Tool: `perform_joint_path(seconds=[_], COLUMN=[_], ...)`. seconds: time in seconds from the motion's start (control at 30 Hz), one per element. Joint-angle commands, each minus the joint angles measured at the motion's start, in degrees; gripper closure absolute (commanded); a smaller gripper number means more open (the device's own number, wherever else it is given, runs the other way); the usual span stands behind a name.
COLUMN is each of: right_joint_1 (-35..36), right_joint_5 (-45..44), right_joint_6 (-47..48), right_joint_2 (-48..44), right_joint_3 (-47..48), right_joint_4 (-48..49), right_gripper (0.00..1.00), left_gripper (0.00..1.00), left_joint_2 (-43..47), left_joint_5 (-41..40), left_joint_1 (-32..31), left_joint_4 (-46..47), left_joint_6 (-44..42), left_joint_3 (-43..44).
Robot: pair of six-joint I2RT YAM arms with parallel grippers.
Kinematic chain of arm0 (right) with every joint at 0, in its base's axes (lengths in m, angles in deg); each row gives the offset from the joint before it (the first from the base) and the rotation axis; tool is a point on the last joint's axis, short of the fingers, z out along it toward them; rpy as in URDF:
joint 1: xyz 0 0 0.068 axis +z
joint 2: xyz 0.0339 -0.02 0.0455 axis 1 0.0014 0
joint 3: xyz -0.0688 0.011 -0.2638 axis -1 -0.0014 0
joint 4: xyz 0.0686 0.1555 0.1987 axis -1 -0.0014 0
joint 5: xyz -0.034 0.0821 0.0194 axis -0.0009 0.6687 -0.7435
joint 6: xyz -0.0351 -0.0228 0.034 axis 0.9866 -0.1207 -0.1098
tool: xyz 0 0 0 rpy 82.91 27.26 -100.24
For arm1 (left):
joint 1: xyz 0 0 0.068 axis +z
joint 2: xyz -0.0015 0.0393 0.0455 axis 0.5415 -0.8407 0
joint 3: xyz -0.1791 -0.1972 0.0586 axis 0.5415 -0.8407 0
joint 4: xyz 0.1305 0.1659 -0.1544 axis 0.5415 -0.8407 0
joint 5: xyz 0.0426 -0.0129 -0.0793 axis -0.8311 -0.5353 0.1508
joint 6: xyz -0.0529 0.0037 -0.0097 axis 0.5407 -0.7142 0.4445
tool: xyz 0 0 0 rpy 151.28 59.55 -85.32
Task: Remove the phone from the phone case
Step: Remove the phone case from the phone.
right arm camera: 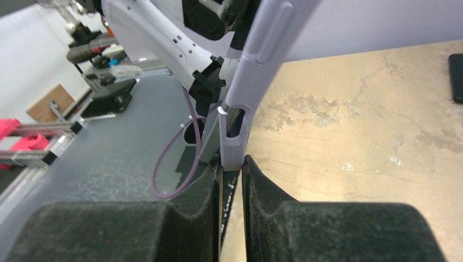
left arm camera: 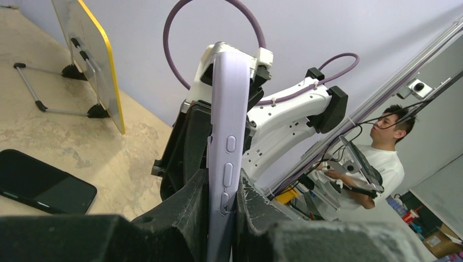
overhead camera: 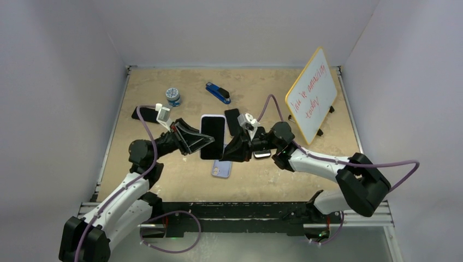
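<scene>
The phone (overhead camera: 213,135), black screen up, sits in a lavender case and is held above the table between both arms. My left gripper (overhead camera: 206,142) is shut on its left long edge. In the left wrist view the case's side with its buttons (left arm camera: 229,158) stands clamped between my fingers, at the left gripper (left arm camera: 225,183). My right gripper (overhead camera: 225,149) is shut on the case's lower right corner. In the right wrist view that lavender corner (right arm camera: 236,143) is pinched at the right gripper (right arm camera: 232,164), and a gap shows in the case just above it.
A second lavender case (overhead camera: 221,168) lies on the table under the held phone. Black phones lie at centre (overhead camera: 232,120) and far left (overhead camera: 143,113), one also in the left wrist view (left arm camera: 43,183). A blue stapler (overhead camera: 218,93), a tin (overhead camera: 173,96) and a whiteboard (overhead camera: 312,95) stand behind.
</scene>
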Motion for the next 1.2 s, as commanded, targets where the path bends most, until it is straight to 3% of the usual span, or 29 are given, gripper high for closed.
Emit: perform_joint_path(seconds=[0.0,0.2,0.53,0.97,1.17], right_joint_1=[-2.9,-3.6,-4.2,-4.4,-4.4], right_joint_5=[-13.2,-13.8,-14.6,-16.0,-15.4], right_joint_6=[-10.1,-14.3,-18.7,-21.9,-24.0], right_joint_2=[0.3,0.9,2.5,2.0,3.1], right_joint_3=[3.0,3.9,5.8,4.6,4.3], right_joint_4=[14.4,18.3,22.6,28.2,30.4], right_gripper=[0.99,0.98,0.97,0.88,0.87], left_gripper=[1.0,1.0,1.0,1.0,1.0], left_joint_2=[1.6,1.1,-3.1,-5.7,-9.5], left_joint_5=[7.2,6.7,1.0,-8.0,-9.7], left_joint_1=[-1.7,-3.1,-12.2,-13.1,-13.5], left_joint_4=[1.4,0.5,-2.4,-17.4,-14.9], left_joint_6=[4.6,3.5,-2.5,-13.5,-15.2], left_joint_3=[-2.3,-4.1,-5.7,-8.3,-10.0])
